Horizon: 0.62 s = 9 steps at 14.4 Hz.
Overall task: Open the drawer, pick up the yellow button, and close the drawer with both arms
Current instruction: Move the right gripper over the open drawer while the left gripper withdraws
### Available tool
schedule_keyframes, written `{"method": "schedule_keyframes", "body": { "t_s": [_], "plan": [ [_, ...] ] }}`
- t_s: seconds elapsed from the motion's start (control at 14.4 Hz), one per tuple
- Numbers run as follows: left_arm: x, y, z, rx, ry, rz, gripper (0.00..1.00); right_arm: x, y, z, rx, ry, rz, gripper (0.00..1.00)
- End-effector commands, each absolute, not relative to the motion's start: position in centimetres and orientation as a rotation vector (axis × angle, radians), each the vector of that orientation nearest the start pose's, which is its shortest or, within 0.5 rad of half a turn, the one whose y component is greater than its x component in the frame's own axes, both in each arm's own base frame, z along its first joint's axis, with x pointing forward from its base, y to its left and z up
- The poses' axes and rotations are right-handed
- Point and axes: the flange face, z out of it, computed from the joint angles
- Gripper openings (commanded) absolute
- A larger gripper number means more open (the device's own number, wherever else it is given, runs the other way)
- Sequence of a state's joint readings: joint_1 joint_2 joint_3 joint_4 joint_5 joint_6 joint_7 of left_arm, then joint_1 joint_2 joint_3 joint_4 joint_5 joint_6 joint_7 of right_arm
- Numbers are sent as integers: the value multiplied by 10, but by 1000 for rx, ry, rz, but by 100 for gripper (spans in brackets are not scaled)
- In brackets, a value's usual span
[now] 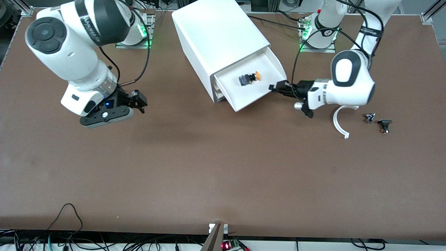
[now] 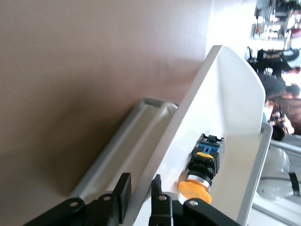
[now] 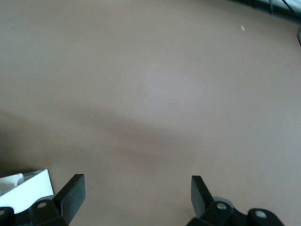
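Note:
The white cabinet (image 1: 216, 35) lies on the table between the arms' bases. Its uppermost drawer (image 1: 259, 94) is pulled out toward the front camera. The button (image 1: 250, 78), black with an orange cap, lies on its side in the drawer, and shows in the left wrist view (image 2: 201, 170). My left gripper (image 1: 273, 87) is at the drawer's front wall, toward the left arm's side. In the left wrist view the gripper (image 2: 140, 181) has one finger outside and one inside the wall (image 2: 221, 70), shut on it. My right gripper (image 1: 139, 101) is open and empty over bare table; its wrist view (image 3: 136, 188) shows the same.
A white curved piece (image 1: 339, 122) and two small black parts (image 1: 369, 117) (image 1: 385, 124) lie toward the left arm's end of the table. The two lower drawers' fronts (image 2: 136, 136) show under the open one. Cables hang along the table's edge nearest the front camera.

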<state>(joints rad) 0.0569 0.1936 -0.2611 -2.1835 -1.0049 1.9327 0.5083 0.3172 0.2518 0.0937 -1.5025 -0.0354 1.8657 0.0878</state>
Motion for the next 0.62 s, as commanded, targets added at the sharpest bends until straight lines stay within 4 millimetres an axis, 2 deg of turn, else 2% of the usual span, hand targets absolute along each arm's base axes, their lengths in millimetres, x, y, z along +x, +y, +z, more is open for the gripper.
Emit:
{"method": "schedule_keyframes", "body": {
  "t_s": [0.0, 0.07, 0.14, 0.21, 0.35, 0.56],
  "plan": [
    [520, -150, 305, 2216, -48, -264, 71, 600, 315, 545, -2952, -719, -304, 100],
    [520, -148, 306, 2216, -45, -263, 100, 602, 345, 541, -2892, -836, -344, 100],
    [521, -147, 308, 2218, -42, -257, 100, 603, 371, 541, -2834, -905, -378, 100],
    [522, -147, 313, 2220, -40, -247, 100, 609, 387, 541, -2796, -924, -410, 100],
    [531, -136, 322, 2277, -51, -158, 100, 618, 403, 545, -2742, -935, -447, 100],
    [552, -122, 361, 2470, -230, -5, 100, 602, 436, 537, -2670, -1022, -410, 100]
  ]
}}
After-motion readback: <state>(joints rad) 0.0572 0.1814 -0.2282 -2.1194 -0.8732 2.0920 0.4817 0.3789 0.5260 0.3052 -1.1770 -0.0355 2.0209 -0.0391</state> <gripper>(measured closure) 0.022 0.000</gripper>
